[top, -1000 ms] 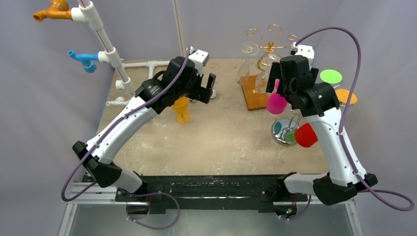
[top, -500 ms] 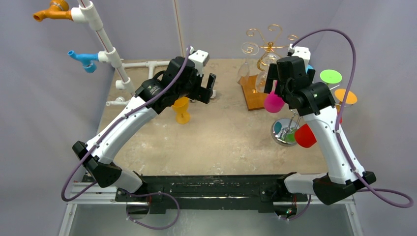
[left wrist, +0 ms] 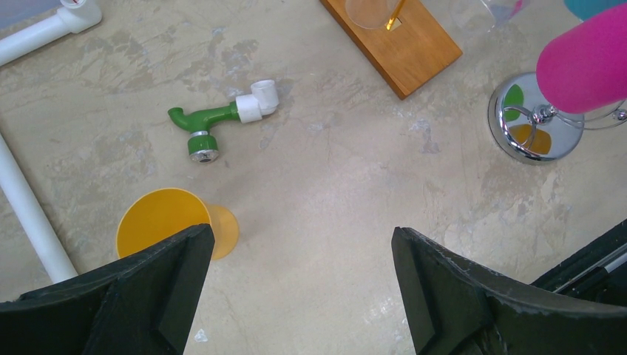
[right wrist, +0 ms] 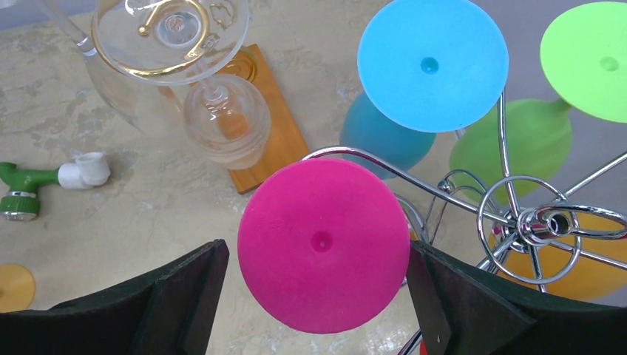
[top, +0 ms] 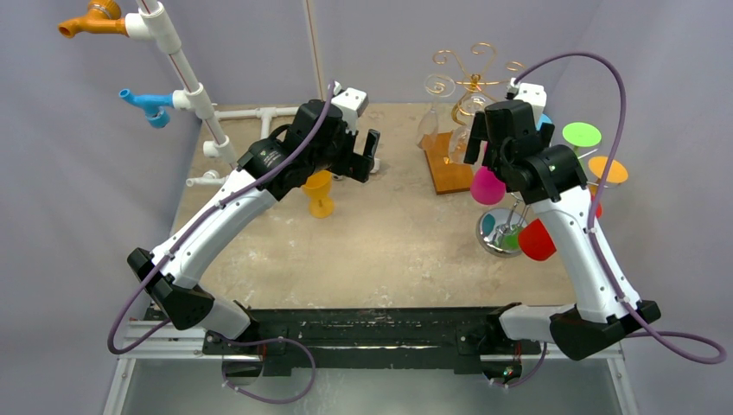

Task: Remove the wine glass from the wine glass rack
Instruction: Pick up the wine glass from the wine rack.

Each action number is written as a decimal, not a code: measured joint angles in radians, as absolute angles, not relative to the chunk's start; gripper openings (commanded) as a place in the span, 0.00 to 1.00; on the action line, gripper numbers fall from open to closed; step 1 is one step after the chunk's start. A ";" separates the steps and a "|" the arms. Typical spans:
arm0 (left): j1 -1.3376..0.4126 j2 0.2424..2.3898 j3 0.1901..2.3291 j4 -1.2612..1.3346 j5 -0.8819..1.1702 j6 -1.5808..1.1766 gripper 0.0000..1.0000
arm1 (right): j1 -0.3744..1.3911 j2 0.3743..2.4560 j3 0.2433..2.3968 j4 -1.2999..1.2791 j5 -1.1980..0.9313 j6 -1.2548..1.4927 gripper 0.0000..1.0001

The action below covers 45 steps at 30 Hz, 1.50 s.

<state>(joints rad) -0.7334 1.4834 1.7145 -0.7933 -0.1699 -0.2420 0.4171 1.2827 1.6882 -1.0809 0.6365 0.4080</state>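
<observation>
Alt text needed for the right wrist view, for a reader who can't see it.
An open right tool hangs above a pink wine glass, its round foot centred between the fingers, hanging upside down on a chrome rack. A blue glass and a green glass hang beyond; clear glasses sit upper left.

A yellow goblet [left wrist: 159, 222] stands upright on the mottled beige table [top: 389, 251] left of centre, a green tap fitting [left wrist: 214, 122] lies near it on the far side, and white pipes [top: 251, 112] carrying an orange tap [top: 91, 22] and a blue tap [top: 147, 104] rise at the far left.
</observation>
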 measured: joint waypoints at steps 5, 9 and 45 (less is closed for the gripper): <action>-0.733 1.483 1.715 -0.793 -0.168 -0.242 1.00 | 0.417 1.282 1.688 -1.077 0.639 0.413 0.99; -0.733 1.483 1.715 -0.793 -0.167 -0.242 1.00 | 0.417 1.282 1.688 -1.076 0.639 0.416 0.97; -0.733 1.483 1.715 -0.793 -0.163 -0.242 0.99 | 0.390 1.276 1.719 -1.077 0.628 0.418 0.52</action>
